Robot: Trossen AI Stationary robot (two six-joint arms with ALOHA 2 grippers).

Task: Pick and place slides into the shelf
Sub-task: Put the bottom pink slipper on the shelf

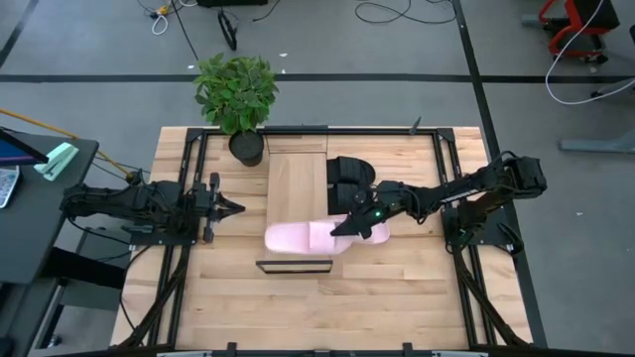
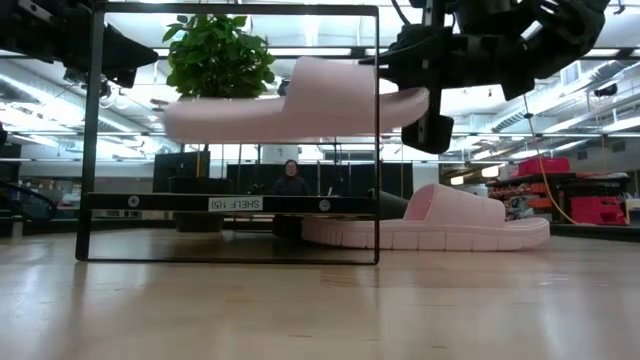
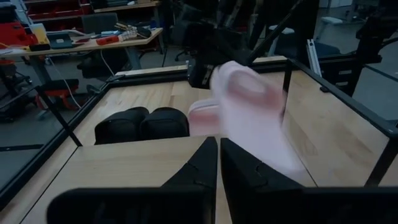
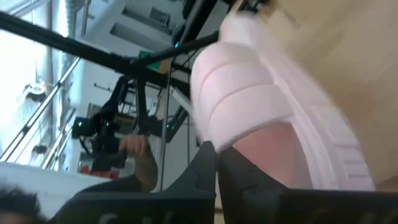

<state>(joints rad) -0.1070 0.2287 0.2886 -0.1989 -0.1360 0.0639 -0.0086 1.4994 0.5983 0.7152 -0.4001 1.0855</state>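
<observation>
One light pink slide (image 1: 303, 238) (image 2: 290, 105) hangs level in the air over the near end of the shelf (image 1: 296, 183), a light-wood board in a thin black frame (image 2: 230, 135). My right gripper (image 1: 349, 226) (image 2: 430, 115) is shut on its strap end. The second pink slide (image 2: 430, 220) (image 3: 202, 115) rests sole-down on the table beside the shelf. The black pair (image 1: 347, 174) (image 3: 143, 123) stands side by side farther back. My left gripper (image 1: 236, 207) (image 3: 217, 158) waits shut at the shelf's left. My right gripper holds the pink slide at the end that bears the wide strap (image 4: 242, 99), coming level from the table's right. The dark fingers (image 4: 208, 165) meet at the strap's edge; which finger is inside, I cannot tell. The slide is lifted clear, level, its long sole pointing left.
A potted plant (image 1: 236, 94) (image 2: 220, 55) stands at the shelf's far end. Black frame rails (image 1: 189, 198) run along the table's left and right sides. Bare planks lie toward the near edge (image 1: 327, 307). A person (image 2: 290, 180) sits in the room behind.
</observation>
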